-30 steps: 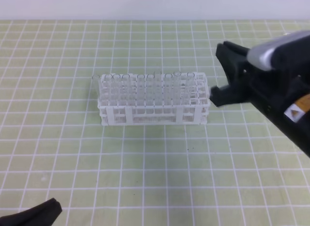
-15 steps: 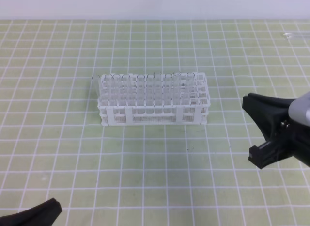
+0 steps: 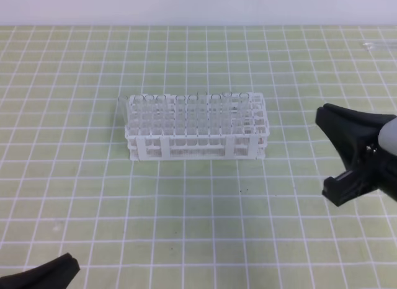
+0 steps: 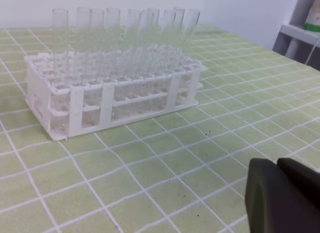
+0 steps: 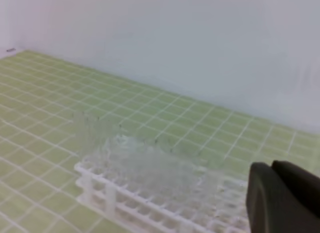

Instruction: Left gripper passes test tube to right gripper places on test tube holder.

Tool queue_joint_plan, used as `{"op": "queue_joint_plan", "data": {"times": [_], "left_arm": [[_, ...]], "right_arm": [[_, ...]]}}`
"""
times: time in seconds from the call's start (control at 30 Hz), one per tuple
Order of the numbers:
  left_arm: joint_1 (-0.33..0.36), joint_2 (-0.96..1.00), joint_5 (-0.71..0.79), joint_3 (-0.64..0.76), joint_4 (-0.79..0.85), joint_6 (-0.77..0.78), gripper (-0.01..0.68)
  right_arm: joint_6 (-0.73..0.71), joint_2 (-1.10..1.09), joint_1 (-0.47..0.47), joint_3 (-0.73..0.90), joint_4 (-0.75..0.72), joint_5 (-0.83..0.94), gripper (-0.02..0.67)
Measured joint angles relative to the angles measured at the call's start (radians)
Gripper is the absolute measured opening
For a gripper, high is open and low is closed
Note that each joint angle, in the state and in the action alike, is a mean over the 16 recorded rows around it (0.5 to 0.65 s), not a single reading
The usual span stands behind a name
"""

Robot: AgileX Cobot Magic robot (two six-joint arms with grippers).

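Observation:
The white test tube holder (image 3: 198, 146) stands mid-table with several clear test tubes (image 3: 186, 109) upright in its front row. The left wrist view shows the holder (image 4: 105, 100) and its tubes (image 4: 112, 28) close up. In the right wrist view the holder (image 5: 125, 203) is blurred. My right gripper (image 3: 324, 113) hovers to the right of the holder, apart from it. Its fingers (image 5: 271, 169) are spread apart with nothing in them. My left gripper (image 3: 69, 262) sits at the front left corner, open and empty (image 4: 277, 165).
A slim clear tube (image 3: 379, 46) lies on the green gridded mat at the far back right. A pale wall runs behind the table. A shelf with a green item (image 4: 312, 18) stands beyond the table's right side.
My right gripper has pulled back from the holder's right end toward the front right. The left gripper and the holder have not moved.

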Motion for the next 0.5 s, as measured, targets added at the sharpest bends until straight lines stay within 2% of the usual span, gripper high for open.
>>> {"op": "queue_joint_plan", "data": {"times": [0.2,0.5], "left_arm": [[0.0,-0.001,0.001,-0.004,-0.007,-0.001,0.0],[0.0,-0.001,0.005,-0.001,-0.003,-0.001,-0.002]], "right_arm": [[-0.019,-0.115,-0.127,0.038,0.002,0.069,-0.015],[-0.022,-0.479,-0.447,0.224,0.015,0.195,-0.015]]}}
